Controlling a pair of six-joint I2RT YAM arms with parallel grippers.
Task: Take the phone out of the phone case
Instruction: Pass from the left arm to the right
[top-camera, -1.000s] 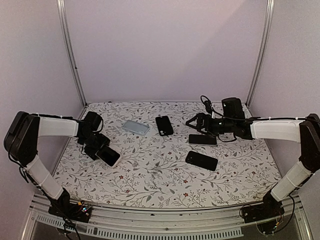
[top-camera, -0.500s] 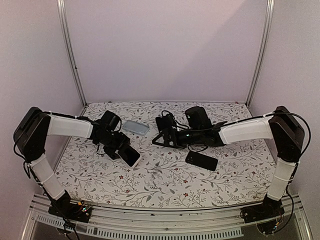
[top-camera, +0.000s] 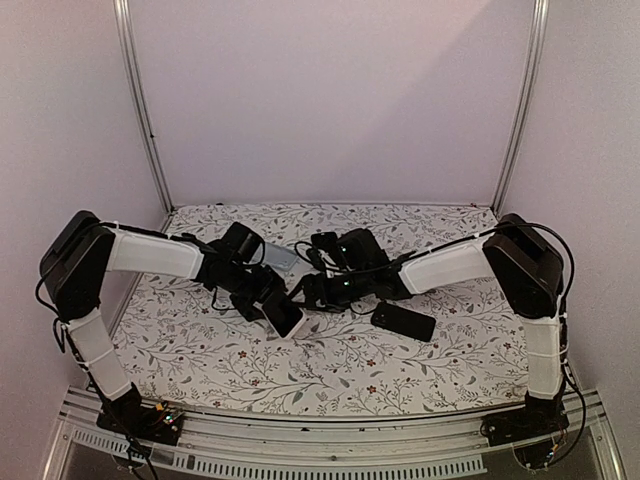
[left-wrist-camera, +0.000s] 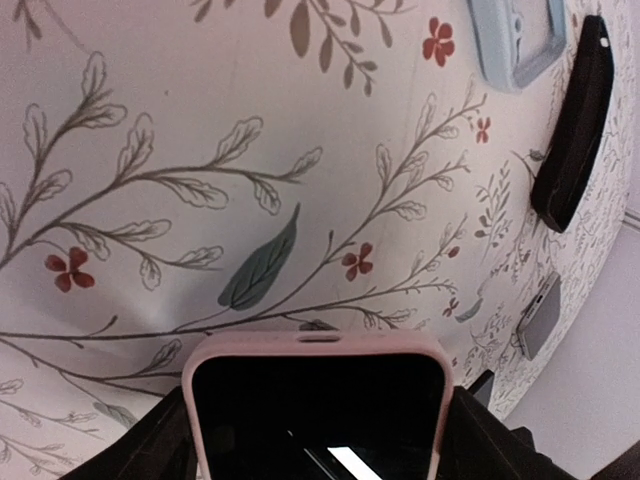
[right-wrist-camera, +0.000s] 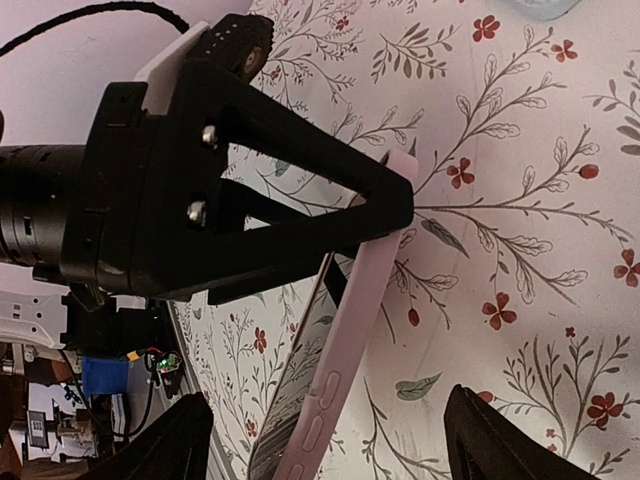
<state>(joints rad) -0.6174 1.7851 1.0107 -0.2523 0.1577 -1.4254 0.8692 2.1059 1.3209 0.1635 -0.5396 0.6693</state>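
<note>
Pink phone case, phone inside, is clamped in the left gripper above the table. The right gripper straddles its edge, jaws spread, gripping nothing. Step: approach. Next move likely requires closing on the case rim.

Plain pale walls with a faint lilac cast close in the back and both sides of the booth. Two slim aluminium posts rise from the far corners of the surface and run up out of sight. The surface wears a white cloth printed with grey-green leafy sprigs and small red flowers. A metal rail with a slotted strip runs along its near edge. The light is soft and even, and the shadows on the cloth are faint.
</note>
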